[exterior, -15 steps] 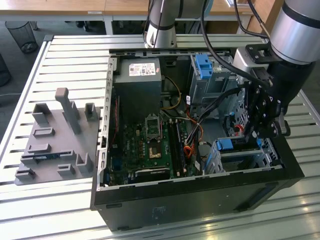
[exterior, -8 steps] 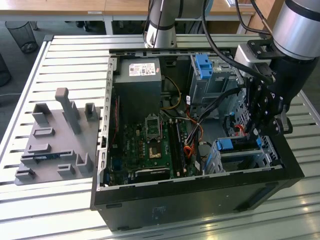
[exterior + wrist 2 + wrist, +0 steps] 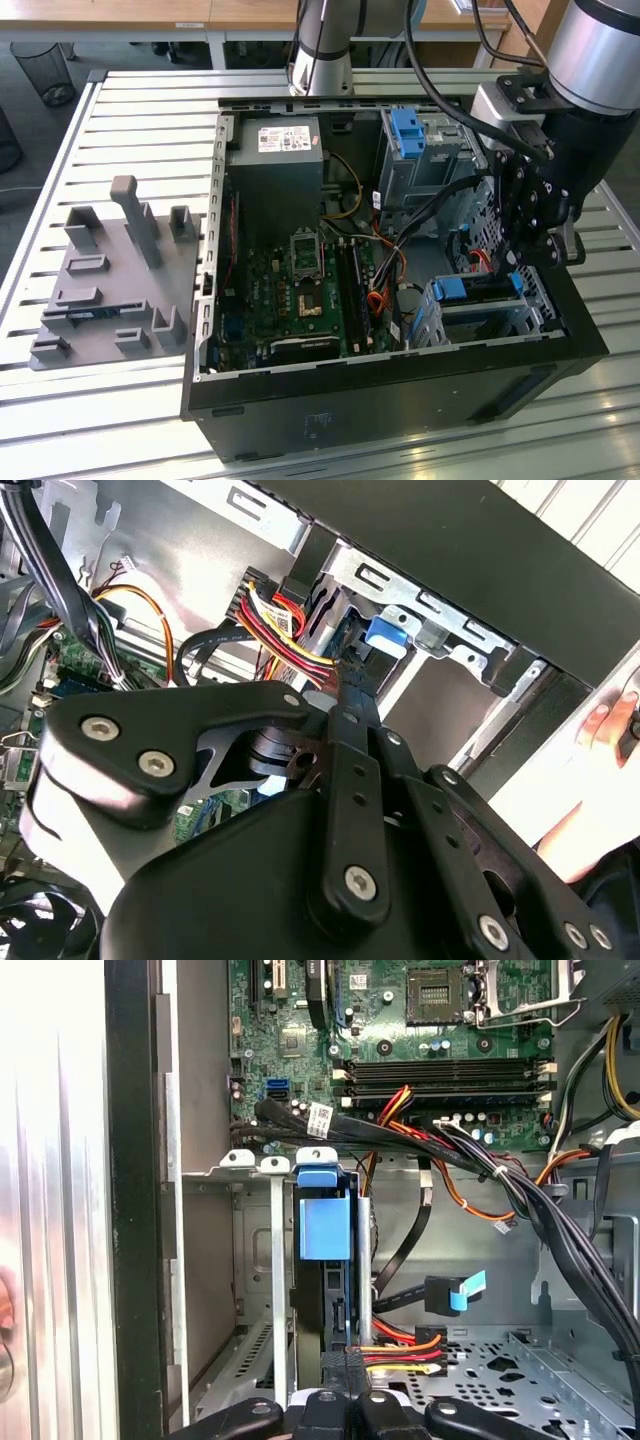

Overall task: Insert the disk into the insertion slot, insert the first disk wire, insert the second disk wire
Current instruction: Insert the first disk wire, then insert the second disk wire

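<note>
Disk (image 3: 325, 1225) seated in insertion slot (image 3: 275, 1260), cage walls close on both sides. Gripper (image 3: 345, 1400) narrowed, clamped on disk wire (image 3: 400, 1345) at disk's rear edge. Black cables (image 3: 520, 1190) crowded nearby. Perforated panel (image 3: 520, 1370) left bare alongside.

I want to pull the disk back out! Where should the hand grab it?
Probably the blue tab at the disk's end toward the motherboard, reached through the case's open side: it stands out from the insertion slot, whose metal rails hem the disk's flat sides.
</note>
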